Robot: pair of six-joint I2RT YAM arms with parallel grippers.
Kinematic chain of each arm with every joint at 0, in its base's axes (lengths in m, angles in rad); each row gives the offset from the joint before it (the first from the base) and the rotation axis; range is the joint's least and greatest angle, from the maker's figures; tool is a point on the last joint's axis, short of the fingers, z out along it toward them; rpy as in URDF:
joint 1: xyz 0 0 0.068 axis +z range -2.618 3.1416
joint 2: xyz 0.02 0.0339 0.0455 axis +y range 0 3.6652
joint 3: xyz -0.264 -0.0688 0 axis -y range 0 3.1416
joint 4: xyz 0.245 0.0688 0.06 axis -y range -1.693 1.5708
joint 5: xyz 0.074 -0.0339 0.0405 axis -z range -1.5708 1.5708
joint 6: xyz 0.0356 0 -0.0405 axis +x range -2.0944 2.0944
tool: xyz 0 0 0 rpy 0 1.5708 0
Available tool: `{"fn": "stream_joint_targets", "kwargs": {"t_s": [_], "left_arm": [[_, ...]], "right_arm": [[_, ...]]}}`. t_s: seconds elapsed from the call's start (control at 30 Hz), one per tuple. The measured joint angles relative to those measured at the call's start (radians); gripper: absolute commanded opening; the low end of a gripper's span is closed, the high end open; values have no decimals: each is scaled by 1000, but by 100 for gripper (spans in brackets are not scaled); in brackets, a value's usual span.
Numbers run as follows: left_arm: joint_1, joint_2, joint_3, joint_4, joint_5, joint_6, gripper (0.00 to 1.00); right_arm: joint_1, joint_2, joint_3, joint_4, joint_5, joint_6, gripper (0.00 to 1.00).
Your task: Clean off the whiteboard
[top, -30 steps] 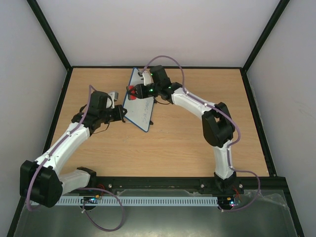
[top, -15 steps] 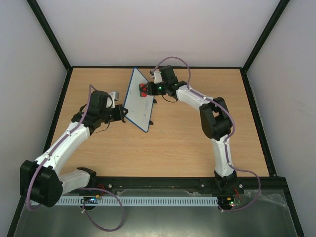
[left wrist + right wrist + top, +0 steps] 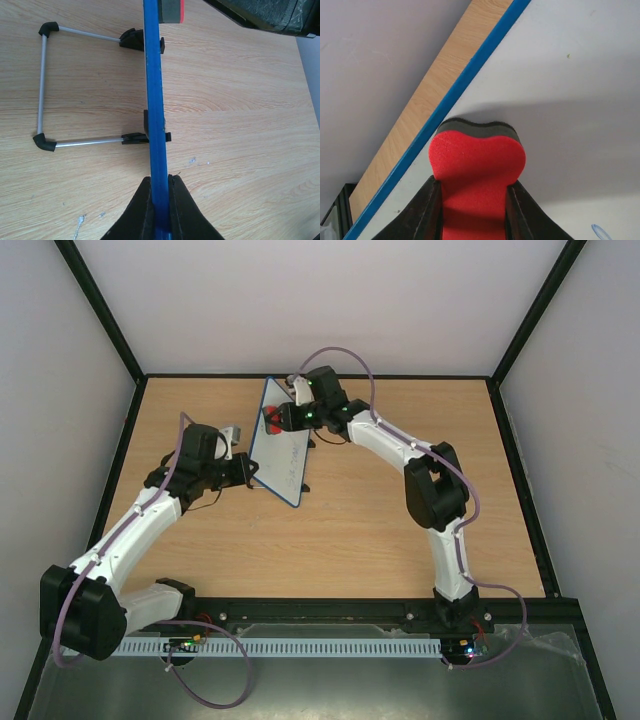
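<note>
The whiteboard (image 3: 282,448), white with a dark blue rim, stands tilted on the table left of centre. My left gripper (image 3: 250,472) is shut on its near blue edge (image 3: 156,150), seen edge-on in the left wrist view. My right gripper (image 3: 275,420) is shut on the red eraser (image 3: 476,165), whose dark felt face presses against the board's white face (image 3: 570,100) near its upper rim. A faint blue mark (image 3: 600,232) shows at the lower right of the right wrist view.
The board's wire stand (image 3: 42,90) with black feet rests on the wooden table (image 3: 400,530) behind the board. Black frame rails (image 3: 510,450) border the table, with white walls beyond.
My right gripper with the eraser slid right along the board, then back left toward the board's upper part. The left arm and the board have stayed put.
</note>
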Motion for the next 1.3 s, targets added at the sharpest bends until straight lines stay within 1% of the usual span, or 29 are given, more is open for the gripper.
{"fn": "stream_joint_targets", "kwargs": {"t_s": [0.23, 0.43, 0.6, 0.77, 0.93, 1.07, 1.17, 1.3], "left_arm": [[0, 0, 0, 2, -7, 0, 2], [0, 0, 0, 10, 5, 0, 3], [0, 1, 0, 11, 9, 0, 3], [0, 1, 0, 9, 10, 2, 2], [1, 1, 0, 1, 8, 2, 2], [7, 2, 0, -10, 3, 7, 2], [8, 4, 0, -10, -3, 6, 3], [8, 5, 0, -7, -6, 6, 2]], "right_arm": [[-26, 34, 15, 11, -35, 7, 2], [-85, 88, 10, 10, -20, 6, 2], [-91, 86, 0, 9, -18, 11, 2], [-64, 55, 0, -8, -17, 20, 2], [37, -61, -51, -1, -23, 32, 2], [88, -97, -57, 0, -27, 39, 2], [79, -74, -29, -9, -47, 40, 2], [34, -5, 53, -6, -74, 47, 2]]}}
